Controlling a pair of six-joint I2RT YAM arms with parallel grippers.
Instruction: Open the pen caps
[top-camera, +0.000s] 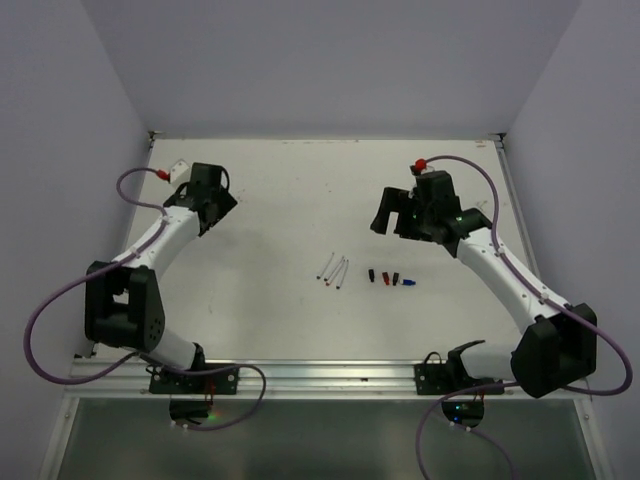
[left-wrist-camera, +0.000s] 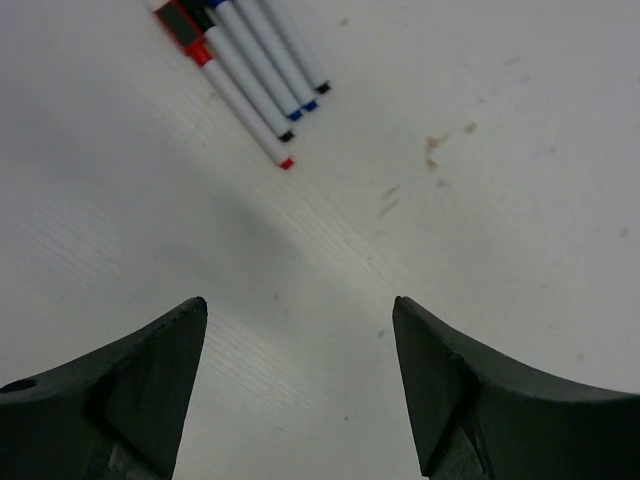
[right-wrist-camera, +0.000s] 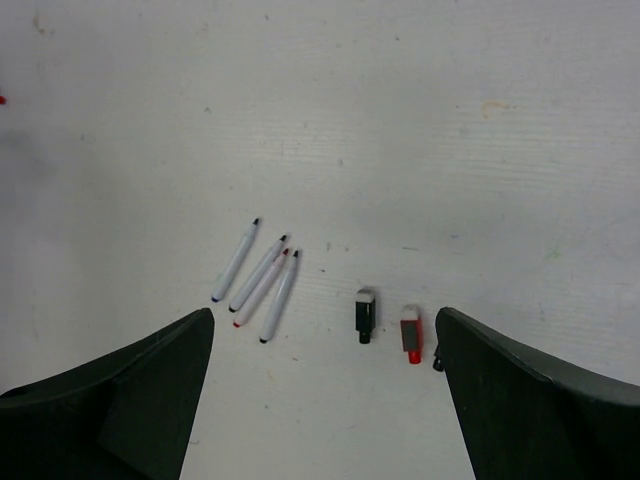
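Observation:
Several thin white pens (top-camera: 335, 270) lie side by side at the table's middle, uncapped, showing small red, blue and black tips. Just right of them is a short row of pen caps (top-camera: 388, 278) in black, red and blue. In the right wrist view the pens (right-wrist-camera: 258, 278), a black cap (right-wrist-camera: 365, 313) and a red cap (right-wrist-camera: 411, 333) lie ahead of my open right gripper (right-wrist-camera: 325, 325). The left wrist view shows other pens (left-wrist-camera: 250, 70), with caps (left-wrist-camera: 190, 35) on, at its top edge, far from my open left gripper (left-wrist-camera: 300, 320). Both grippers (top-camera: 225, 200) (top-camera: 393, 222) hover apart from the pens, holding nothing.
Purple cables with red connectors (top-camera: 418, 165) run along both arms. A small white block (top-camera: 180, 168) is mounted at the far left on the left arm. The table's raised rim (top-camera: 320, 140) runs along the back, and a metal rail (top-camera: 320, 372) along the front.

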